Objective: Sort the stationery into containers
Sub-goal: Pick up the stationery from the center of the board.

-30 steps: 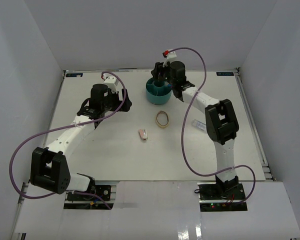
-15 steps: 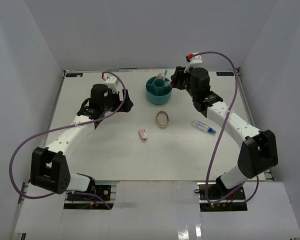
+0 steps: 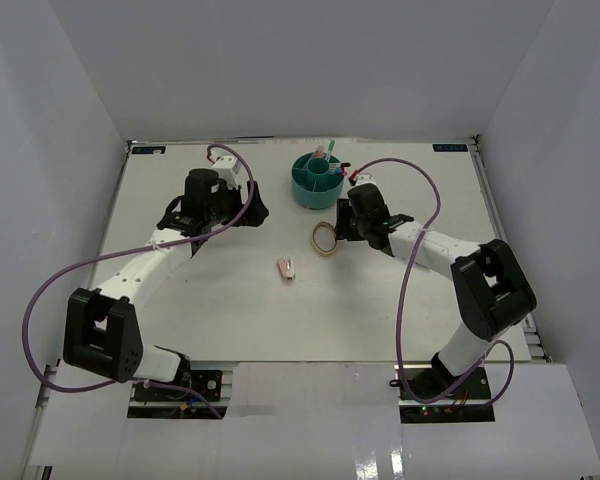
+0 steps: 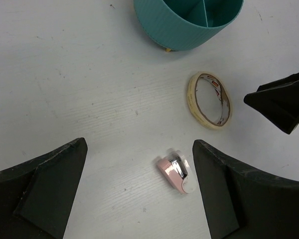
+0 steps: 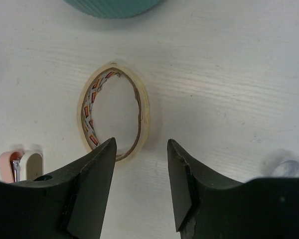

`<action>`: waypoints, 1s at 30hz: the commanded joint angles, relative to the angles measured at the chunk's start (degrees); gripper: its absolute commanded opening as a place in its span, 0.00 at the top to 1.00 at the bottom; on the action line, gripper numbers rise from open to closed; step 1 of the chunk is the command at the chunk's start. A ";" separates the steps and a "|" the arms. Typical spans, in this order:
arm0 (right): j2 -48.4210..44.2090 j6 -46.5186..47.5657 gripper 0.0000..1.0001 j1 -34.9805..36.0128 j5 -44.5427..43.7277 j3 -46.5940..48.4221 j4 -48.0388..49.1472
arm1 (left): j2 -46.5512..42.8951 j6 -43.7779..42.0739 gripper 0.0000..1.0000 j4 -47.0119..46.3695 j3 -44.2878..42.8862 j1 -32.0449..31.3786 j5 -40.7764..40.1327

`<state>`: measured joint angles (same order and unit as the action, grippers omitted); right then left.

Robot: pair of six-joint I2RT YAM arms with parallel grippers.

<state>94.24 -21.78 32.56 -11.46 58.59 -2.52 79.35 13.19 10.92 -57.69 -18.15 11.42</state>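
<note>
Right gripper (image 5: 139, 144) half-open above tan tape ring (image 5: 145, 112), nothing held.
Ring lies flat toward the table's (image 3: 230, 300) far edge, just before the teal organizer (image 3: 310, 193); left gripper (image 4: 139, 144) spread wide, empty.

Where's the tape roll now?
Top view: the tape roll lies mid-table in front of the teal organizer, beside the right gripper, pink stapler to its near left.
</note>
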 commanded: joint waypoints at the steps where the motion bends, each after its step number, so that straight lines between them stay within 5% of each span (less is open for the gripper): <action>1: 1.74 -3.18 0.49 0.75 1.00 -0.67 3.56 | 0.36 0.43 0.02 0.60 -1.11 -0.13 0.97; 24: 9.65 -3.00 0.60 2.51 -1.37 -0.58 5.25 | 5.46 3.50 0.02 0.24 -1.72 -0.04 5.10; 30: 7.99 -1.87 0.76 2.51 -1.63 -2.94 7.27 | 6.34 4.21 0.02 -0.46 -1.90 -0.22 8.96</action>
<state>103.48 -24.18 34.70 -11.81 57.28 2.57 86.15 16.62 11.60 -57.80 -18.15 16.78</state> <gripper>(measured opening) 0.258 0.978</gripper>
